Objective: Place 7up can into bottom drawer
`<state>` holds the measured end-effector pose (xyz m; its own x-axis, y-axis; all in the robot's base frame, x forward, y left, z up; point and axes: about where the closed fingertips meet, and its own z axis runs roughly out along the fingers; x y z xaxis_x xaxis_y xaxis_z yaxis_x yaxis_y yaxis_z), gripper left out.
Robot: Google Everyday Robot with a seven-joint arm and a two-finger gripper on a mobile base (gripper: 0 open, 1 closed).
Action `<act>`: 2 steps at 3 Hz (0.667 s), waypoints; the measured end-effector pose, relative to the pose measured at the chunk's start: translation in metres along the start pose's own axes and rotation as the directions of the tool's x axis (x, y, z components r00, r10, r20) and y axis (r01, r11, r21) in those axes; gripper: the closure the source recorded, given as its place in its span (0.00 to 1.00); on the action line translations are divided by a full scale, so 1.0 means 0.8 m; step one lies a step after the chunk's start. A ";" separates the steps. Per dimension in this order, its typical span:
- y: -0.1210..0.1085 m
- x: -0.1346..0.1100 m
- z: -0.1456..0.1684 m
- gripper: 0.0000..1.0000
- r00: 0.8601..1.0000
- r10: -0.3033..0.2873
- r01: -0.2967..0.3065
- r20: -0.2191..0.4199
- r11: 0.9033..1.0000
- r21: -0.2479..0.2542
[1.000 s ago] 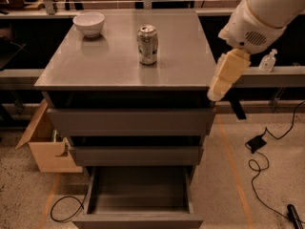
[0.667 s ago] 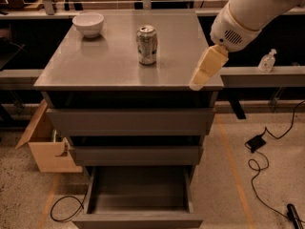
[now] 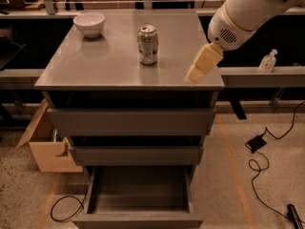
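Well, the bottom drawer (image 3: pixel 138 194) stands pulled out, nothing in it. My gripper (image 3: pixel 200 67) hangs over the front-right corner of the cabinet top (image 3: pixel 105 66); spread or closed, I cannot tell. Beyond it the 7up can (image 3: pixel 147 44) stands upright, ungrasped: picking and placing remain.

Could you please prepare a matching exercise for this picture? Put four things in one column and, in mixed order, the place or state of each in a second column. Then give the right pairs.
Things:
1. can
2. bowl
3. bottom drawer
4. claw

Places or states:
A. pulled open, lowest down
B. at the front right edge of the cabinet top
C. at the back left of the cabinet top
D. upright, near the middle of the cabinet top

Pairs: 1-D, 2-C, 3-A, 4-B
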<state>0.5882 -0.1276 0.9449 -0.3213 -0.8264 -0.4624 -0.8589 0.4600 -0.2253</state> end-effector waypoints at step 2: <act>-0.083 -0.076 0.062 0.00 0.989 0.130 -0.137 0.067 0.983 0.119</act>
<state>0.6846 -0.0920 0.9454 -0.4028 -0.7363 -0.5437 -0.7531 0.6042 -0.2603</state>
